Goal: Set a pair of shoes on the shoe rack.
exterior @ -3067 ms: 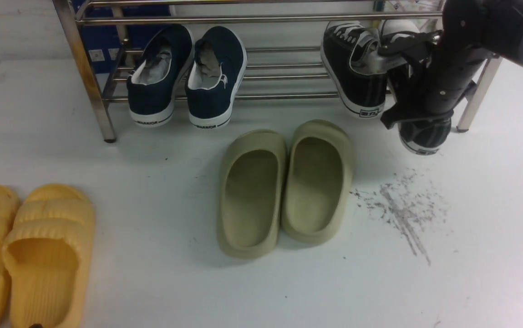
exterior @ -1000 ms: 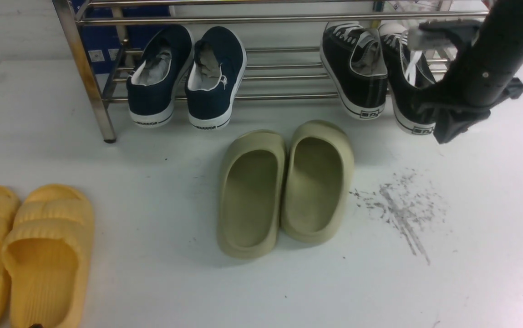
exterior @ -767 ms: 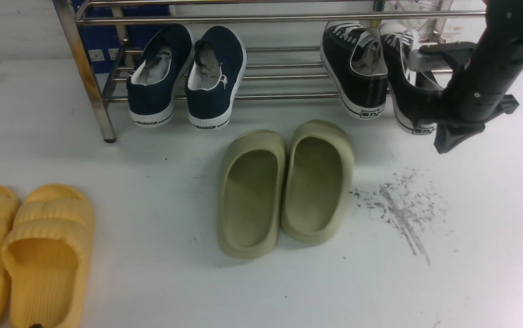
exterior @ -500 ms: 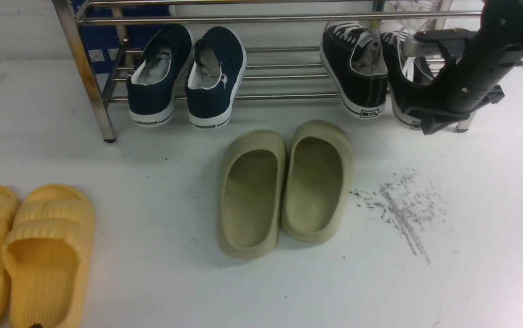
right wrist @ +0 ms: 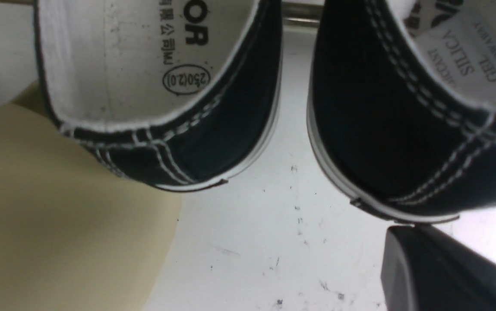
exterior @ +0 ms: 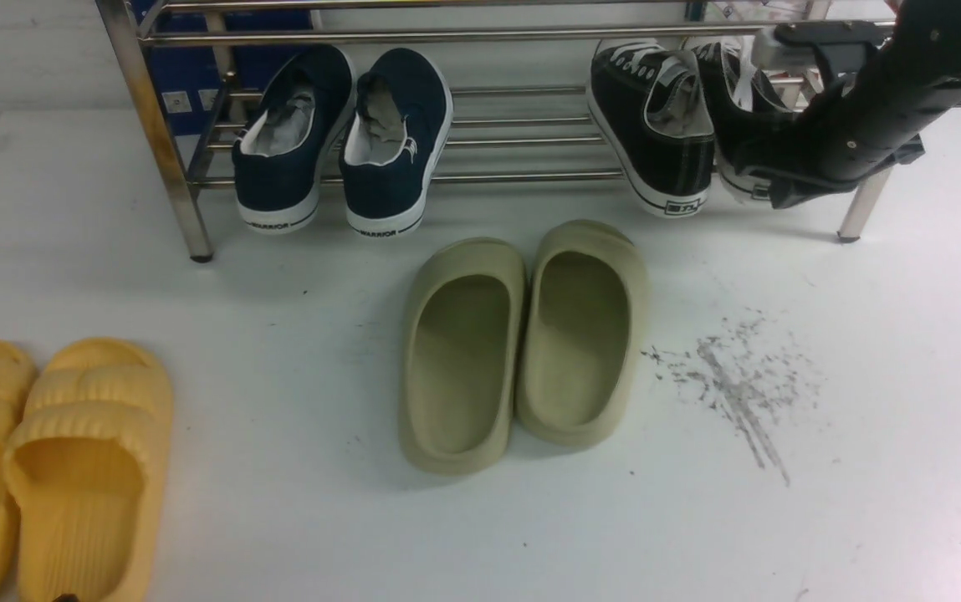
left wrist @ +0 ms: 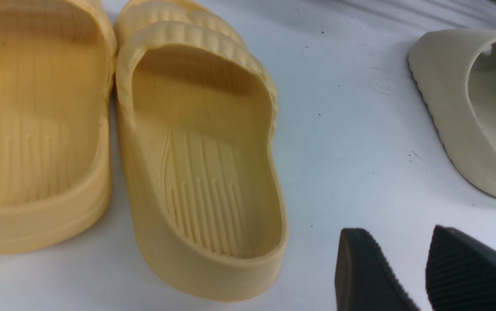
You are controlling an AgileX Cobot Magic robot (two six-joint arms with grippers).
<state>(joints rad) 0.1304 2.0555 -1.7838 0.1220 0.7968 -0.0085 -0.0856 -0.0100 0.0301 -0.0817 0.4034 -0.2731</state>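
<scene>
White floor (exterior: 530, 535); black sneakers (exterior: 656, 125) racked, closed right fingers (right wrist: 446, 272) behind heel.

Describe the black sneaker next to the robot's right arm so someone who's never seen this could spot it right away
Start at the steel shoe rack at the back and follow its lower bars to the right end, where two black canvas sneakers sit. It is the right sneaker, partly hidden behind the right gripper, unlike its fully visible twin.

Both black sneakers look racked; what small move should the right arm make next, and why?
Probably back away from the heel, to the right: the right gripper, shut, sits at the heel of the right sneaker, whose heel overhangs the shoe rack like the left sneaker.
</scene>
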